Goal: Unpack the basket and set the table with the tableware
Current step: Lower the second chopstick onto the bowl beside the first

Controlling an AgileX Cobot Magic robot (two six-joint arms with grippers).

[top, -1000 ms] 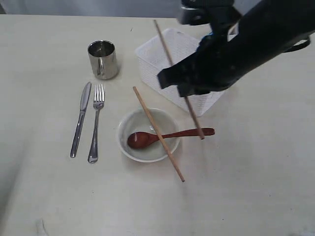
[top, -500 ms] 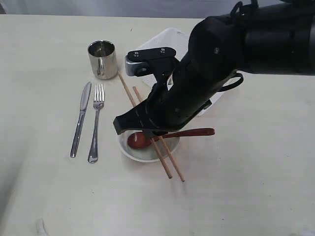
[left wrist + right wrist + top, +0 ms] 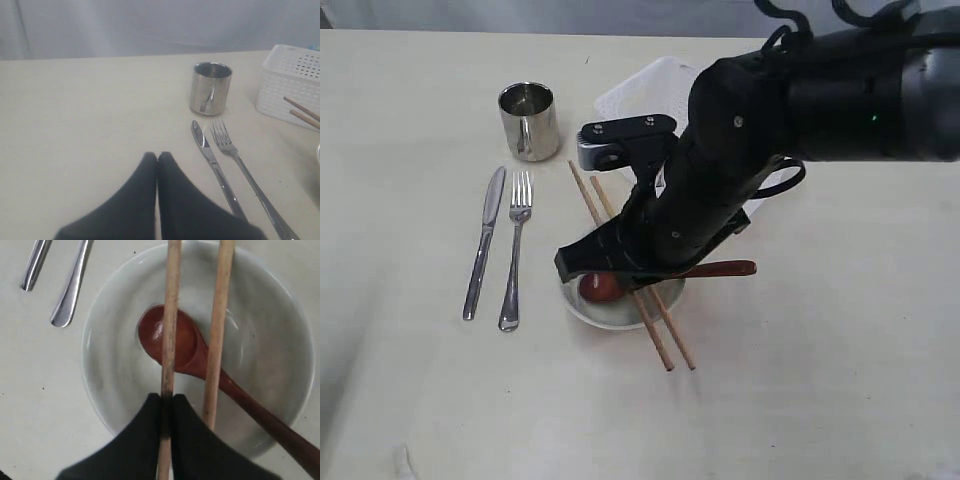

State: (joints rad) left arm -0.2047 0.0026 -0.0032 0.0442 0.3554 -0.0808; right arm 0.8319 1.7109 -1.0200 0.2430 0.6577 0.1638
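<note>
The pale bowl sits on the table with the reddish-brown spoon in it. Two wooden chopsticks lie side by side across the bowl. My right gripper is low over the bowl, shut on the chopstick farther from the spoon handle. The other chopstick rests free on the rim. The white basket stands behind the arm. Steel mug, knife and fork lie left of the bowl. My left gripper is shut and empty above bare table, near the knife.
My right arm hides much of the basket and the bowl's far half in the exterior view. The basket's contents are not visible. The small brown plate is out of view.
My right arm swung down from over the basket with the second chopstick and brought it across the bowl, close beside the first. The left gripper was already shut and has not moved.
</note>
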